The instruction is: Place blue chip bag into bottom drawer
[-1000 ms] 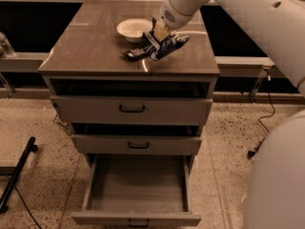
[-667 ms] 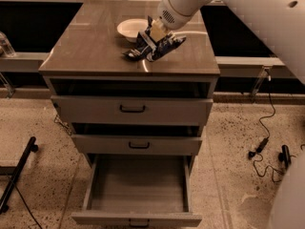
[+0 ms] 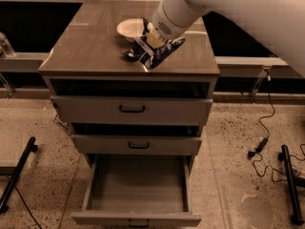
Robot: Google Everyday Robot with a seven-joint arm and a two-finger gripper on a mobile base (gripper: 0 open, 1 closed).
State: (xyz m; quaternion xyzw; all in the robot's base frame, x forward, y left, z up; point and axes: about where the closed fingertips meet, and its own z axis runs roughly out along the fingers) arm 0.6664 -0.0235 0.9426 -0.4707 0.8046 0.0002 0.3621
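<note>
The blue chip bag is crumpled dark blue foil with white patches, near the front edge of the cabinet top. My gripper comes down from the upper right on a thick white arm and is shut on the bag, which sits tilted in it, low over the top. The bottom drawer is pulled out wide below, and its grey floor is bare. The two upper drawers are pushed in further.
A white bowl stands on the cabinet top just behind and left of the bag. Cables and a black stand leg lie on the speckled floor at right. Another black leg is at left.
The gripper and the bag have moved a little toward the front edge of the cabinet top. The view has not shifted, and the arm still fills the upper right.
</note>
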